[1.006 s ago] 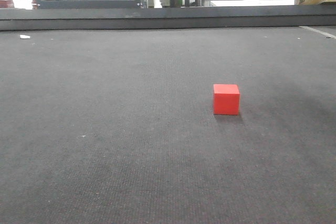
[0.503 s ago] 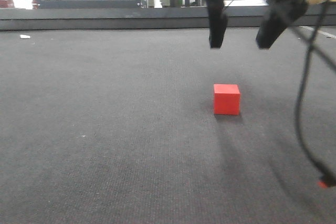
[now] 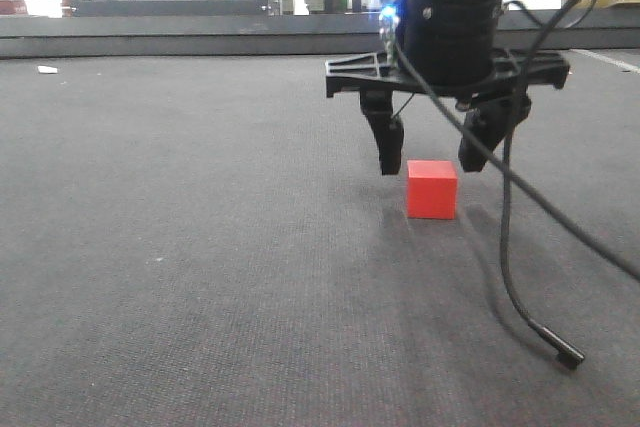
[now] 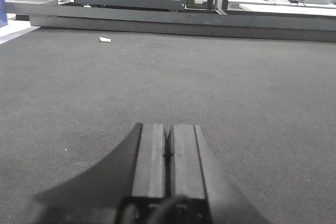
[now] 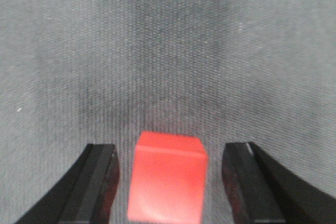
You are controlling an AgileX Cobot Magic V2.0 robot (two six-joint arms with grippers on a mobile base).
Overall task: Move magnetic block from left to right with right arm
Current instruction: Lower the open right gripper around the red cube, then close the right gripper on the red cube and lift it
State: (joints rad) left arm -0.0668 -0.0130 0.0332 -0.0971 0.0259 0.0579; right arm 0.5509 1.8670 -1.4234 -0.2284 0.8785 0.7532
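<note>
Here my right arm points straight down over the dark worktop (image 3: 200, 247), its wrist upright and a blue light (image 3: 386, 15) lit on the housing. My right gripper (image 3: 430, 167) is spread wide, its fingers (image 3: 385, 147) hanging on either side of the magnetic block (image 3: 432, 190), one at its 9 o'clock and one at its 3 o'clock, with the tips about level with its top and touching neither it nor the worktop. In the right wrist view the magnetic block (image 5: 167, 179) sits at 6 o'clock, flat on the worktop, with a clear gap to each of the fingers (image 5: 100, 182). A black cable (image 3: 505, 247) droops from the arm toward 5 o'clock. My left gripper (image 4: 168, 129) is held level above the worktop, its fingers (image 4: 152, 156) pressed together, holding nothing. A white scrap (image 4: 105, 39) lies far off at 11 o'clock.
</note>
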